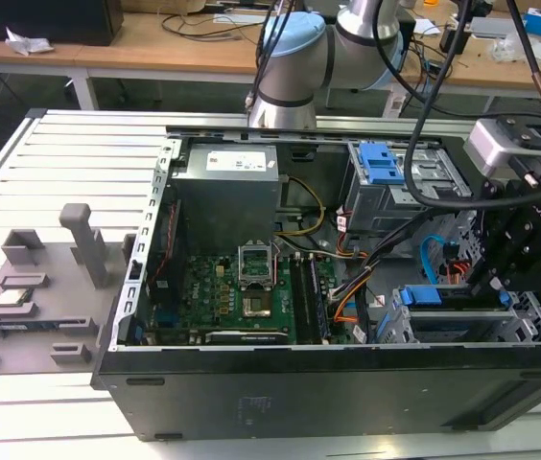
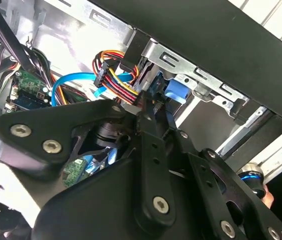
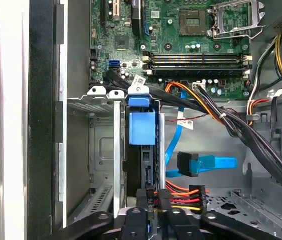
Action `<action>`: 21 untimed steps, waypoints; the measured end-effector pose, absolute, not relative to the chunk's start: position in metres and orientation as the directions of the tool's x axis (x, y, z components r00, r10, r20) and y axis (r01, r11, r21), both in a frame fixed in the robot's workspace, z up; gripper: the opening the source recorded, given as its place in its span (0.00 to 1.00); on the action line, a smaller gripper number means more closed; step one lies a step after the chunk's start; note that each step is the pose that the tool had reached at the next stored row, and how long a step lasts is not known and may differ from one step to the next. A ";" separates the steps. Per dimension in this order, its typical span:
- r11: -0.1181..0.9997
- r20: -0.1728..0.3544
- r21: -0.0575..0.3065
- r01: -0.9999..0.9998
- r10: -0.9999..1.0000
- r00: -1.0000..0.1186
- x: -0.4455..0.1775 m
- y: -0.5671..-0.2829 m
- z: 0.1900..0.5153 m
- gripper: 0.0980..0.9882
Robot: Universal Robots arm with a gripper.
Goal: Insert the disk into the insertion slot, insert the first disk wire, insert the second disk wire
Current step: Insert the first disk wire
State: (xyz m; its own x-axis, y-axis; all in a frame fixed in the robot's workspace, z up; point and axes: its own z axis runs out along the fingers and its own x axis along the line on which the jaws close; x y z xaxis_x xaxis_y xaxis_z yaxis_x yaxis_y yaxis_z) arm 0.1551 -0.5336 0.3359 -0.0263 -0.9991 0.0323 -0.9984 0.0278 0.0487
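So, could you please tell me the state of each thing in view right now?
disk: seated in the insertion slot.
insertion slot: occupied.
first disk wire: plug pinched at the disk's end.
second disk wire: plug loose, unconnected.
gripper: shut on the first disk wire.
computer case: side open.

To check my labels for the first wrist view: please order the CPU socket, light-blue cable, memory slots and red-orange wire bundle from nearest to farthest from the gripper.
1. Red-orange wire bundle: its end held in the gripper.
2. Light-blue cable: its plug lying just past that bundle.
3. Memory slots: on the motherboard.
4. CPU socket: beyond the slots, farthest.
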 end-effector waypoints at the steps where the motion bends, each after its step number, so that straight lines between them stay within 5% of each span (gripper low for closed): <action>1: 0.028 0.033 0.049 -0.998 -0.999 -0.026 0.155 -0.534 0.336 0.16; 12: 0.028 0.033 0.049 -0.998 -0.999 -0.026 0.155 -0.531 0.353 0.16; 15: 0.028 0.033 0.049 -0.998 -0.999 -0.026 0.155 -0.529 0.361 0.01; 21: 0.028 0.032 0.049 -0.998 -0.999 -0.026 0.155 -0.529 0.369 0.01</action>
